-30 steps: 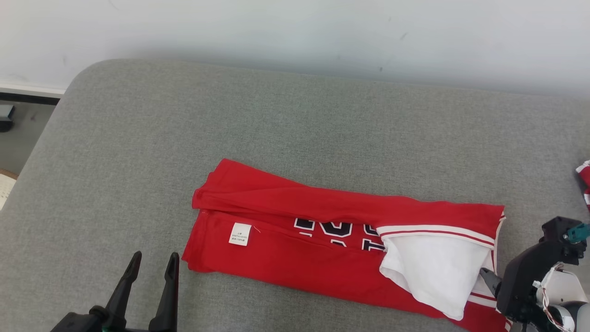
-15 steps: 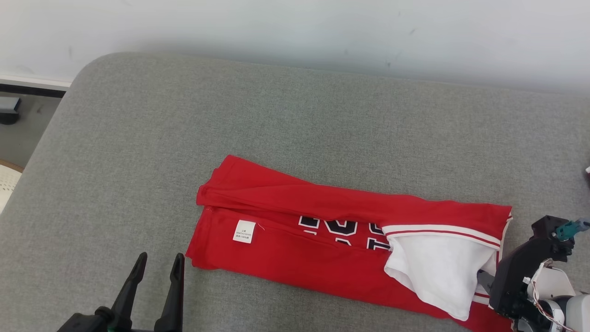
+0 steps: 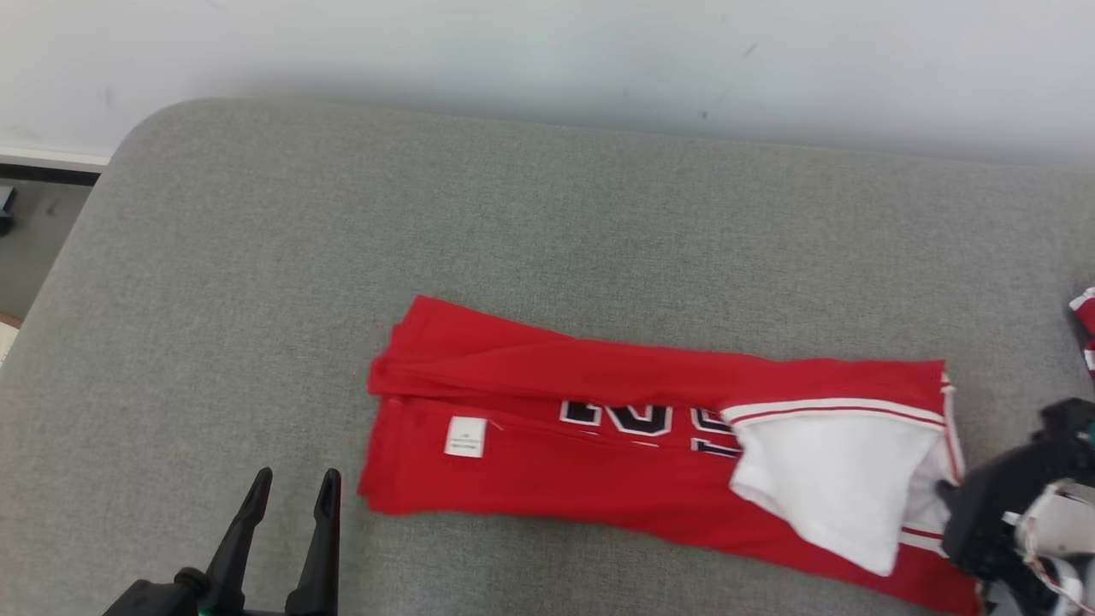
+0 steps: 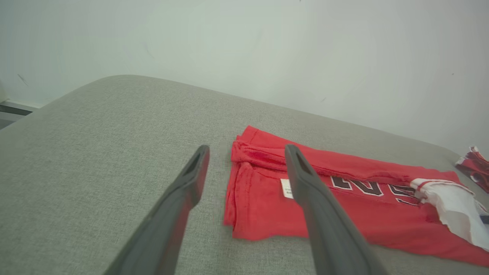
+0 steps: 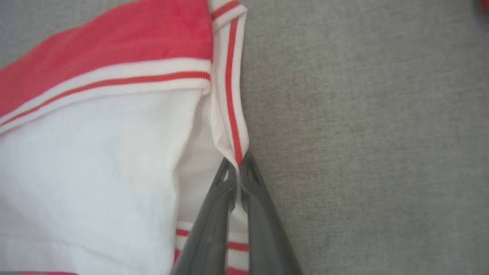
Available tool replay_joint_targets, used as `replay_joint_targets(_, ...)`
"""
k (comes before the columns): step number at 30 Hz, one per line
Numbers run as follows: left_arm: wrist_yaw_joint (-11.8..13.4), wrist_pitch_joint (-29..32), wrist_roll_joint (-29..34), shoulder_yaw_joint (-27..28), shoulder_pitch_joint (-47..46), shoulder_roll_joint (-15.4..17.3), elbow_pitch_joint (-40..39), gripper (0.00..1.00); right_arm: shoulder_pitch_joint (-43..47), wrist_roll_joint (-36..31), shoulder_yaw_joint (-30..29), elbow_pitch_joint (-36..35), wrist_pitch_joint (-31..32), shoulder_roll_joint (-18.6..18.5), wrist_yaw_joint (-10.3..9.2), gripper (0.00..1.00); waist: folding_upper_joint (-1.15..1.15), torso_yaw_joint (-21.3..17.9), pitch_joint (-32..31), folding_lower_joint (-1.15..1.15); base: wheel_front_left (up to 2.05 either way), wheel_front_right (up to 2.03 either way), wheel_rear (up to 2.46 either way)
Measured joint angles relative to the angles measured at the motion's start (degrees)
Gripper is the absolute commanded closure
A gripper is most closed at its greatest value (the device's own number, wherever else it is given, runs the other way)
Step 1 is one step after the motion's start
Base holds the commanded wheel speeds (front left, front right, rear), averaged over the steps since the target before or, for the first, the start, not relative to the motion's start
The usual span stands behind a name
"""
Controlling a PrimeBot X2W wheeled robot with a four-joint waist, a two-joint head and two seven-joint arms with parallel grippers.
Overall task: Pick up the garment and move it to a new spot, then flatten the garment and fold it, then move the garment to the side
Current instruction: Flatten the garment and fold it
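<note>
Grey padded bench (image 3: pixel 257 257) against a pale wall (image 3: pixel 547 51). Folded red garment (image 3: pixel 556 488) lies along its near edge, toward the right. Right gripper (image 5: pixel 237 163) pinches the garment's striped white trim (image 5: pixel 229 95) at that end. Left gripper (image 3: pixel 295 479) hovers wide open beside the garment's left end.

Soft, even indoor light, with slight blur in 2 of the 3 views.
The pale wall (image 3: pixel 547 51) is brightest, with a diffuse band of shadow where it meets the grey cushion (image 3: pixel 257 257). The garment (image 3: pixel 556 488) casts a thin, faint shadow along its near edge, and its white panel is nearly washed out. The head view is slightly smeared, the lettering soft. The right gripper (image 5: pixel 237 163) is out of focus in the right wrist view; in the left wrist view the left gripper (image 4: pixel 246 148) looms soft-edged and the cushion's edge bows.
</note>
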Motion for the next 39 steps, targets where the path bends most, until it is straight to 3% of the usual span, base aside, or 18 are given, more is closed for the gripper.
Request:
replay_joint_targets(8, 0.04, -0.02, -0.42, 0.05, 0.08, 0.49, -0.14, 0.00, 1.54, -2.16, -11.02, -8.65, -0.04, -0.18, -0.03, 1.00, 0.00, -1.71, -0.15, 0.00, 0.00, 0.00, 0.00)
replay_joint_targets(16, 0.26, 0.05, -0.51, -0.32, 0.05, 0.82, -0.37, 0.00, 2.31, -3.79, -12.18, -17.62, 2.15, -0.23, -0.03, 1.00, 0.00, -4.02, -0.21, 0.00, 0.00, 0.00, 0.00)
replay_joint_targets(22, 0.25, 0.23, -0.60, -0.90, -0.04, 0.82, -0.26, 0.00, 2.98, -1.65, -5.21, -21.68, 3.43, -0.27, -0.04, 1.00, 0.00, -4.48, -0.50, 0.00, 0.00, 0.00, 0.00)
replay_joint_targets(29, 0.19, 0.18, -1.02, -1.24, -0.09, 0.76, 0.26, 0.00, 5.19, 1.75, 10.21, -24.14, 3.92, -0.29, -0.04, 1.00, 0.00, -3.30, -0.99, 0.00, 0.00, 0.00, 0.00)
replay_joint_targets(35, 0.08, 0.16, -1.09, -1.96, -0.34, 0.70, 1.20, 0.00, 3.52, 5.02, 22.97, -17.77, 2.83, -0.24, -0.04, 1.00, 0.00, -2.30, -1.45, 0.00, 0.00, 0.00, 0.00)
replay_joint_targets(39, 0.00, 0.16, -1.08, -2.66, -1.02, 0.62, 1.56, 0.00, 1.14, 7.30, 26.51, -12.96, 1.05, -0.22, -0.04, 1.00, 0.00, -1.58, -1.63, 0.00, 0.00, 0.00, 0.00)
